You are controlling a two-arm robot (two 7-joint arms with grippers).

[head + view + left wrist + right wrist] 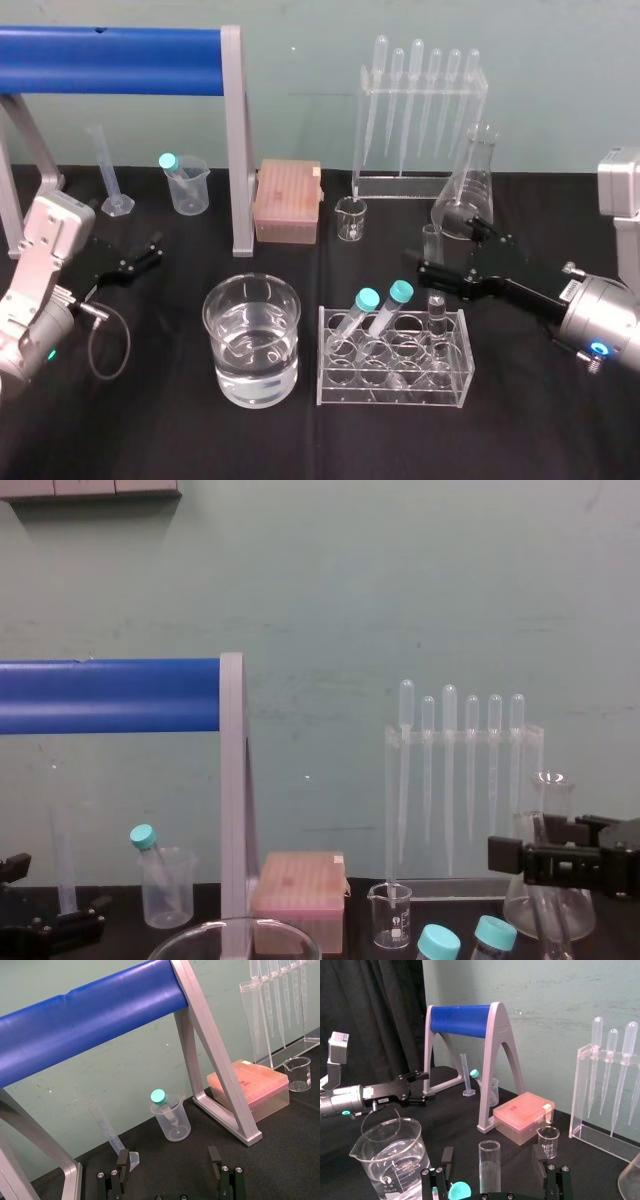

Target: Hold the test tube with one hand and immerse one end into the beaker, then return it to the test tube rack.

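**Right pincer straddles the test tube, grip not yet made**

We see the right pincer (493, 1156) reaching in from the right side of the desk (150, 420) to the test tube rack (390, 392). Its jaws are spread wide, one on each side of the test tube (489, 1170) and just below its rim, with a clear gap on both sides. Nothing is grasped yet. We judge the jaws were brought in high so that they clear the rack's frame and leave most of the glass free to dip.

The test tube stands upright in a hole at the right end of the rack. It sits apart from the two teal-capped tubes (368, 298), which lean in holes further left.

The beaker (250, 283) sits just to the left of the rack and is partly filled with clear liquid. That placement should keep the carry short once the tube is lifted straight up and out. In our judgement, the next move is a gentle, centred closing of the jaws, since thin glass will slip or tilt if it is pinched off-centre.

The left pincer (168, 1160) rests released and empty near the desk's left edge, well away from the work.
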